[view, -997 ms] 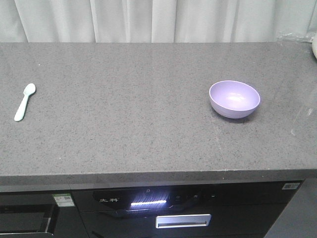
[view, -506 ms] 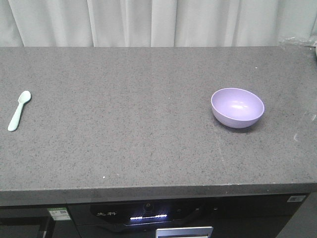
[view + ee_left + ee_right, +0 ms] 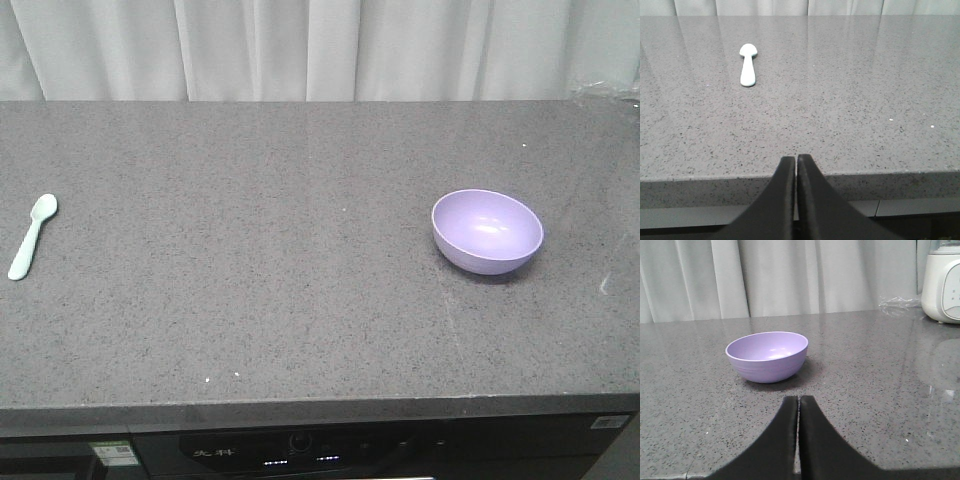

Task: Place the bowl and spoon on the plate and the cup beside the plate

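Note:
The lavender bowl (image 3: 488, 231) stands upright on the grey counter at the right; it also shows in the right wrist view, bowl (image 3: 767, 355), a short way ahead and left of my right gripper (image 3: 799, 399), which is shut and empty. The mint-green spoon (image 3: 31, 236) lies flat at the counter's far left. In the left wrist view the spoon (image 3: 747, 69) lies well ahead and to the left of my left gripper (image 3: 796, 158), shut with nothing in it, at the counter's front edge. The plate and the cup are out of view.
A white appliance (image 3: 942, 282) and crinkled clear plastic (image 3: 898, 302) stand at the counter's far right back. White curtains (image 3: 300, 45) hang behind the counter. Dark cabinet fronts with a control panel (image 3: 300, 448) sit below the front edge.
The front view has shifted: the counter, bowl and spoon sit lower in the frame and the cabinet front shows less. Bowl and spoon keep their places on the counter.

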### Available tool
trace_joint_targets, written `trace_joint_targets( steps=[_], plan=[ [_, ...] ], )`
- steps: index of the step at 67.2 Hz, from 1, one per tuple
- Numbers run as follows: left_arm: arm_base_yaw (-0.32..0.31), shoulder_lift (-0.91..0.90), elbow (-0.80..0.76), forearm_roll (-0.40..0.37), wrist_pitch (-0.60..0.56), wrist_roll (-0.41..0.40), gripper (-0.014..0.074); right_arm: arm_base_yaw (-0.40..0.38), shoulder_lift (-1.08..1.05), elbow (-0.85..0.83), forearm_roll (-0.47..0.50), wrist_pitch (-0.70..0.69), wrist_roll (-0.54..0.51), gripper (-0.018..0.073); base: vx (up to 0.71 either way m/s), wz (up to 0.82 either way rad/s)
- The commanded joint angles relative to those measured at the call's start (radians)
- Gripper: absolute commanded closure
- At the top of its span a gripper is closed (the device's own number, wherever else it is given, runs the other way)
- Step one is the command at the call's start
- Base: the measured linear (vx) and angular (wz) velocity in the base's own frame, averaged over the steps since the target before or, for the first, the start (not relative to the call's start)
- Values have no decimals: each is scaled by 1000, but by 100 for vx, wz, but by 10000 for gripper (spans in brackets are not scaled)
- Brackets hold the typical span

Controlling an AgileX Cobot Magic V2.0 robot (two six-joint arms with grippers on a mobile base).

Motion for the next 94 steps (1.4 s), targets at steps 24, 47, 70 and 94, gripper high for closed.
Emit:
trace_joint_targets(
  steps=[24,47,70,94],
  plan=[
    [-5,-14,-9,2,-69,-10,603,-1,-11,4,-6,-74,-10,562,4,0],
    [-5,-14,-9,2,-69,-10,603,-1,-11,4,-6,-74,-10,562,4,0],
    [-5,-14,-9,2,-69,-10,603,-1,-11,4,-6,-74,-10,562,3,0],
    [-5,-14,-9,2,-69,-10,603,-1,-11,4,-6,-74,-10,562,3,0]
  ],
)
